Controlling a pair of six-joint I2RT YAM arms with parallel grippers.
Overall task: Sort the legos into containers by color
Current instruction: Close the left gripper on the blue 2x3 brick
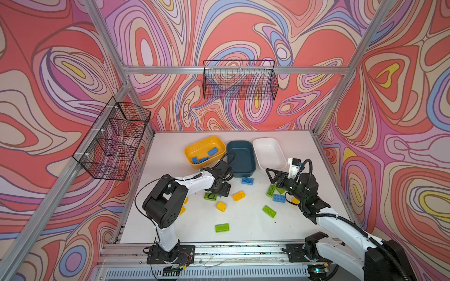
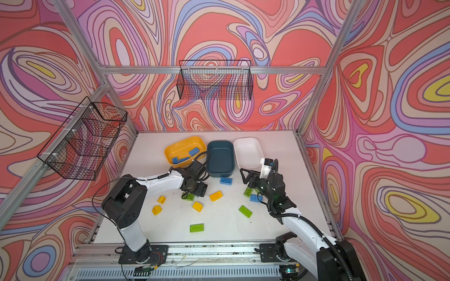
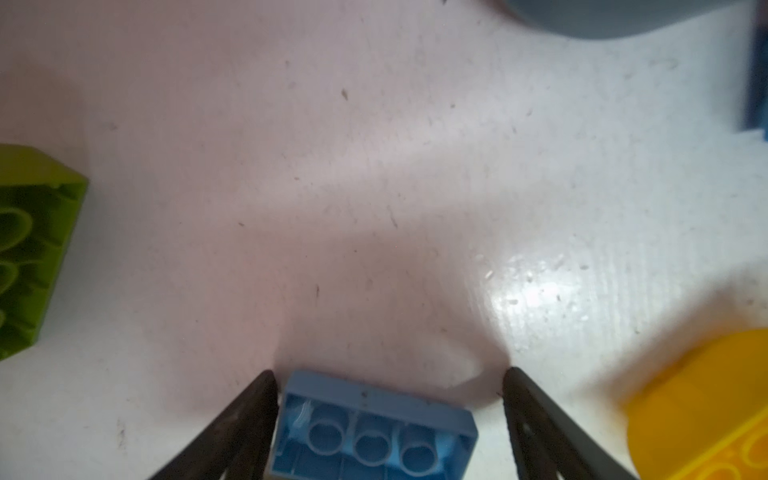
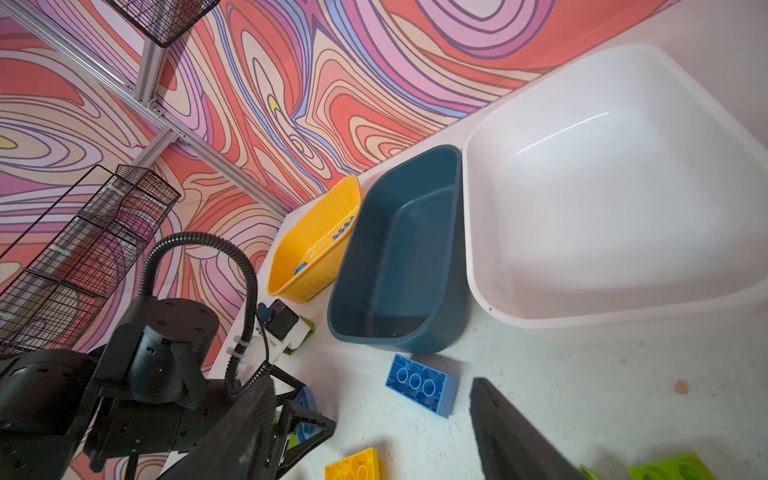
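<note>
An upside-down blue lego (image 3: 374,428) lies on the table between the fingers of my left gripper (image 3: 388,376). One finger is against its end and the other stands apart, so the jaws are open. In both top views this gripper (image 1: 220,191) points down beside a green lego (image 1: 210,196). My right gripper (image 1: 270,176) hovers open and empty in front of the white container (image 1: 269,152). The yellow container (image 1: 202,146) holds three blue legos, and the teal container (image 1: 241,158) is empty. Loose legos include a blue one (image 1: 247,180), a yellow one (image 1: 238,195) and a green one (image 1: 222,228).
More legos lie near my right arm: a blue one (image 1: 279,198) and a green one (image 1: 269,211). Two yellow ones (image 2: 161,199) sit by my left arm. Black wire baskets (image 1: 239,80) hang on the back and left walls. Aluminium frame posts edge the table.
</note>
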